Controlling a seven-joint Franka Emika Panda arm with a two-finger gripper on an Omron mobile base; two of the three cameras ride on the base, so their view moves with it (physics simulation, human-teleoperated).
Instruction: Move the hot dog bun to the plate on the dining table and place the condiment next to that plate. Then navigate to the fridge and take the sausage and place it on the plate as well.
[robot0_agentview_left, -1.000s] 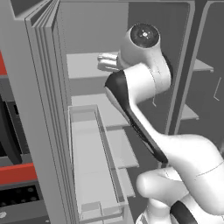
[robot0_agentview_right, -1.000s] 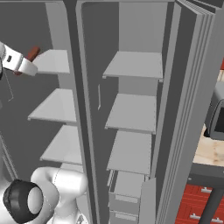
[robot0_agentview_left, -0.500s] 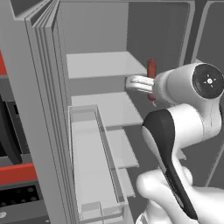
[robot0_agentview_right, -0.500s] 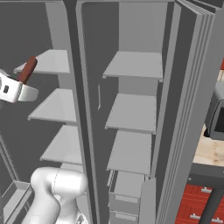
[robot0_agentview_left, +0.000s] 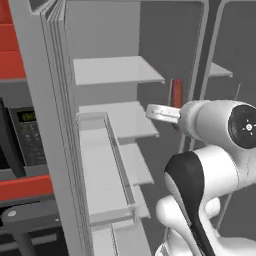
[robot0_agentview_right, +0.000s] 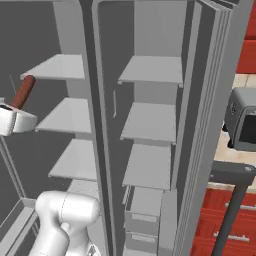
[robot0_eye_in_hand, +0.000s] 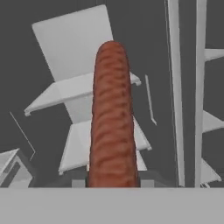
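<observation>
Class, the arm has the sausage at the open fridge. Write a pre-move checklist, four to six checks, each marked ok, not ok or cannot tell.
1. Sausage held in the gripper: ok, jaws shut on it.
2. Sausage clear of the fridge shelves: ok, it stands out in front of them.
3. Grip secure near the sausage's end: cannot tell.
4. Fridge doors open for withdrawal: ok.
5. Plate in sight for placing: not ok.

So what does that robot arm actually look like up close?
The arm is made of smooth, rounded white shells with dark bands at the joints and a black round cap with a small pale mark on one end. The gripper is a flat white block. No cables show.
</observation>
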